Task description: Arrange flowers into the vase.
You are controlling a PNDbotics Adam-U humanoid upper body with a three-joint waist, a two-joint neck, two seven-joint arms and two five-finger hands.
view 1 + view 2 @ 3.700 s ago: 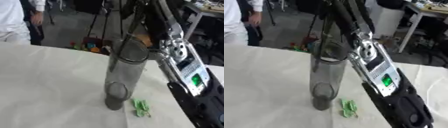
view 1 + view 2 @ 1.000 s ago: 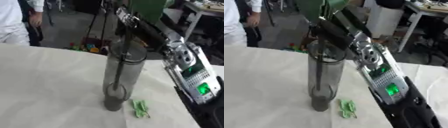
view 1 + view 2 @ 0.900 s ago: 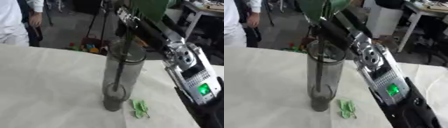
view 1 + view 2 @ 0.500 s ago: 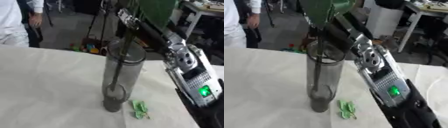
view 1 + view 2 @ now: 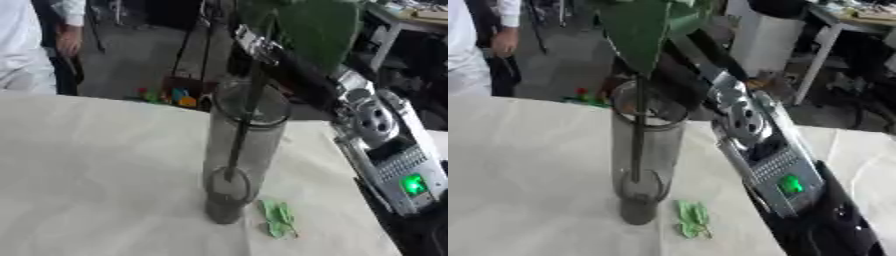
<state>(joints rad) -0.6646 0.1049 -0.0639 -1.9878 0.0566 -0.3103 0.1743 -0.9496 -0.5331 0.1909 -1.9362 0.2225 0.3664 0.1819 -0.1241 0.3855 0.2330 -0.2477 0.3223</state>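
A tall clear glass vase (image 5: 246, 150) stands upright on the white table (image 5: 87, 175). A dark flower stem (image 5: 239, 140) runs down inside it, its lower end near the bottom. Large green leaves (image 5: 637, 25) spread above the rim. My right hand (image 5: 253, 46) is just above and behind the vase mouth, shut on the stem below the leaves; the leaves partly hide its fingers. The right forearm (image 5: 765, 150) slants down to the lower right, with a green light on it. My left hand shows in neither view.
A small loose green leaf piece (image 5: 279, 219) lies on the table just right of the vase foot. The table's far edge runs behind the vase. Beyond it are small coloured things (image 5: 171, 95) on the floor and a person in white (image 5: 26, 50) at far left.
The stem has sunk deeper into the vase, and the leaves and my right hand have come down closer to its rim. The vase and the loose leaf have stayed put.
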